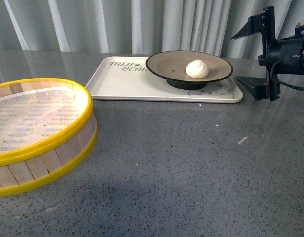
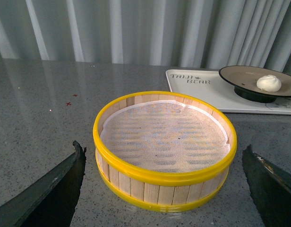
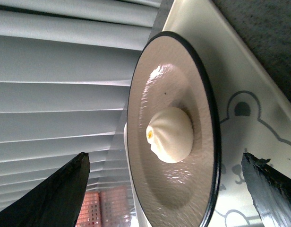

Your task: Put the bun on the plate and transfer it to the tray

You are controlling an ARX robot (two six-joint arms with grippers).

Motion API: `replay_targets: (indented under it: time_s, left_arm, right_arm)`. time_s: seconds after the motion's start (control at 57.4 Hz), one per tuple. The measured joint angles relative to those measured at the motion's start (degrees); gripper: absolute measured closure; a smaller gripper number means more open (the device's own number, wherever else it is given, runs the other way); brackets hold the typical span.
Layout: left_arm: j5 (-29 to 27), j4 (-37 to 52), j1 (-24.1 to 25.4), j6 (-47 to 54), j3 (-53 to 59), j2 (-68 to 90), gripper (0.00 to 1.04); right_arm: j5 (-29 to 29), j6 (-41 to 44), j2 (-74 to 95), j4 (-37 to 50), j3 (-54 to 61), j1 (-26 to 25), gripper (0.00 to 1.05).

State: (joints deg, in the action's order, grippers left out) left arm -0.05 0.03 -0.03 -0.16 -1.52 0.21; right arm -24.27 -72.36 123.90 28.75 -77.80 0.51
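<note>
A round wooden steamer basket with yellow rims (image 1: pixel 38 131) stands alone at the near left of the speckled grey table (image 1: pixel 181 168), pale curtains (image 1: pixel 142 24) behind. The small cream-white pleated bun (image 1: pixel 197 68) lies on the grey-brown black-rimmed plate (image 1: pixel 164 64), which rests on the cream rectangular tray (image 1: pixel 122 81). The right gripper (image 1: pixel 250 57) hangs beside the tray, jaws wide apart, empty; the left gripper (image 2: pixel 166 184) gapes equally, empty, towards the basket.
</note>
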Motion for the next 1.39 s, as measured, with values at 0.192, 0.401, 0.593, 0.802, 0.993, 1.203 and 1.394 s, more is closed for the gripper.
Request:
replay_targets:
  time_s: [0.192, 0.401, 0.593, 0.802, 0.993, 1.203, 1.394]
  left_arm:
    - [0.00, 0.00, 0.00, 0.02, 0.00, 0.00, 0.07]
    - [0.00, 0.00, 0.00, 0.02, 0.00, 0.00, 0.07]
    - [0.02, 0.00, 0.00, 0.02, 0.00, 0.00, 0.07]
    - [0.00, 0.00, 0.00, 0.02, 0.00, 0.00, 0.07]
    - [0.00, 0.00, 0.00, 0.02, 0.00, 0.00, 0.07]
    - [0.02, 0.00, 0.00, 0.02, 0.00, 0.00, 0.07]
    - [-0.02, 0.00, 0.00, 0.02, 0.00, -0.02, 0.07]
  right_arm:
    - [5.20, 2.27, -5.09, -2.14, 5.44, -0.98, 0.08]
    - [17.03, 12.81, -12.98, -3.72, 12.92, -3.28, 0.08]
    - [26.88, 27.50, -21.11, -1.70, 20.09, -6.71, 0.08]
    - [31.67, 42.21, -31.30, 3.39, 27.71, -11.61, 0.08]
    - [30.64, 52.15, -40.48, 6.80, 33.24, -16.55, 0.09]
    - [8.04, 68.48, -53.02, 12.90, 48.19, -17.84, 0.44]
    - [11.52, 71.32, -59.95, 14.45, 57.83, -13.53, 0.76]
